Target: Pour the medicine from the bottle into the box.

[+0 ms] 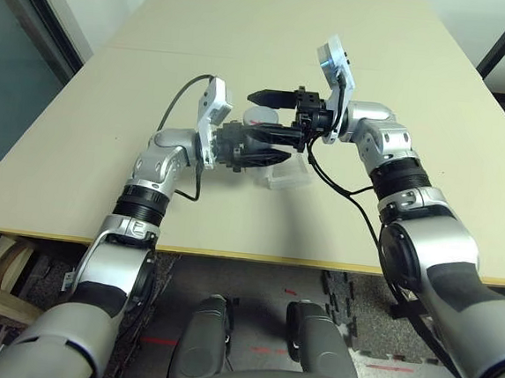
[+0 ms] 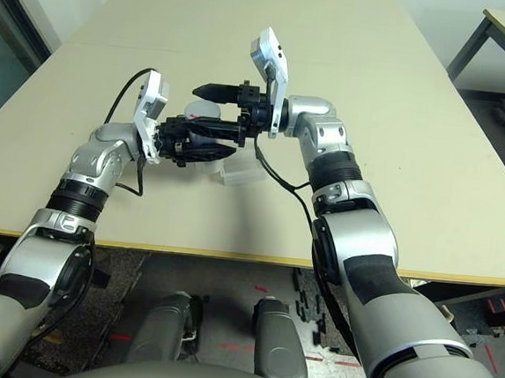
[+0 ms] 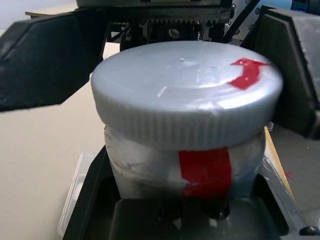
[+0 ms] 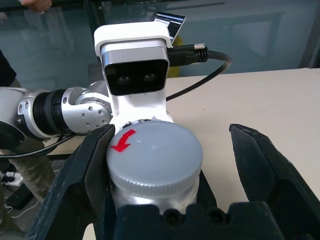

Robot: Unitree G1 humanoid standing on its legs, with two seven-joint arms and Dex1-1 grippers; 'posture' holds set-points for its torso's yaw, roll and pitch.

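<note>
Between the wide-open right gripper (image 4: 167,165) jaws sits the bottle (image 3: 185,130), grey-capped, red-marked, clamped by the left gripper (image 1: 269,146); below, the box (image 1: 287,176), contents indiscernible.

Red arrow sign — grey cap (image 4: 154,156)

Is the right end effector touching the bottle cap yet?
Cannot tell. Right wrist view: right end effector straddles the cap; one finger borders it, the other stands clear.
</note>
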